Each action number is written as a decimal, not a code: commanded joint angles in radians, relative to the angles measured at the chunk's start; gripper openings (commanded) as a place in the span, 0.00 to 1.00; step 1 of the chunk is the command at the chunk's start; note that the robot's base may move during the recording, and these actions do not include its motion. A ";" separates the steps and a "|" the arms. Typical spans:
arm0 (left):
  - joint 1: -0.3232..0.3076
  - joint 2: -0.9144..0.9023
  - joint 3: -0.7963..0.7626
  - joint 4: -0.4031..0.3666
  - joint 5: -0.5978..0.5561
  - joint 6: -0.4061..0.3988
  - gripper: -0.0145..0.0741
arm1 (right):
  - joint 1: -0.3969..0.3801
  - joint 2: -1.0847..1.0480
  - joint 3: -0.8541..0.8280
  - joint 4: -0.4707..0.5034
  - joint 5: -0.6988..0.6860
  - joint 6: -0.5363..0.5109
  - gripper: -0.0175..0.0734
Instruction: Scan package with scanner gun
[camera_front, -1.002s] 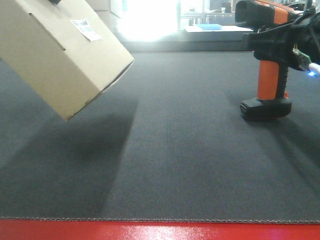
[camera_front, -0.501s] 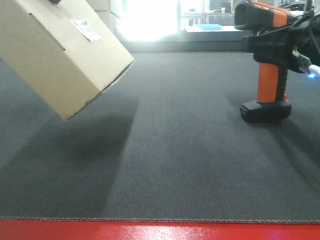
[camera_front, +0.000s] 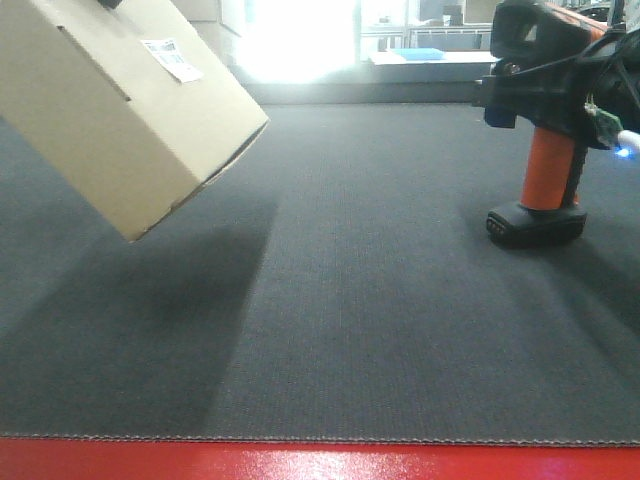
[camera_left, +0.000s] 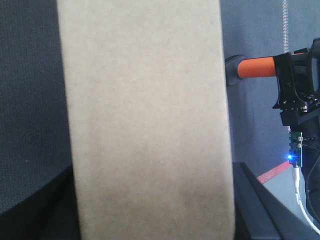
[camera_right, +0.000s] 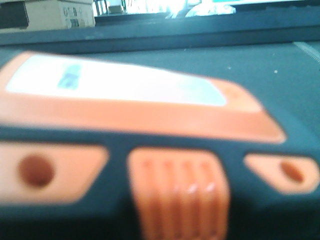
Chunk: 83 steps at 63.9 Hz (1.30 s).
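Front view: package, a plain cardboard box, hangs tilted at 10 o'clock, clear of the dark woven surface, its shadow spread beneath. Its top and left side are cut off by the frame. A white label sits on the upper face; the print is too small to read. The left wrist view is almost filled by one blank side of the package. The left gripper shows only as dark shapes at 7 and 5 o'clock hugging the box's edges, so its jaws appear clamped on the package, though the contact itself is hidden. The scanner gun stands at 2 o'clock, orange handle leaning, black foot low over the surface; whether the foot touches cannot be told. The right gripper has its jaws pinching the scanner gun just under the head, which is partly cut off at the frame's top edge. A blue light glows on a small board beside it. The right wrist view gives only a blurred close-up of the scanner's orange-and-black body and ribbed button. A red strip borders the surface at 6 o'clock.
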 joint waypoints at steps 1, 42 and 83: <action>-0.007 -0.014 -0.002 -0.026 0.005 0.003 0.04 | -0.004 -0.023 -0.005 -0.008 0.018 0.000 0.82; -0.007 -0.014 -0.002 -0.026 0.005 0.003 0.04 | -0.004 -0.181 -0.005 0.059 0.324 -0.127 0.82; -0.007 -0.013 -0.158 0.243 0.005 -0.035 0.04 | -0.100 -0.515 -0.005 0.048 0.788 -0.144 0.56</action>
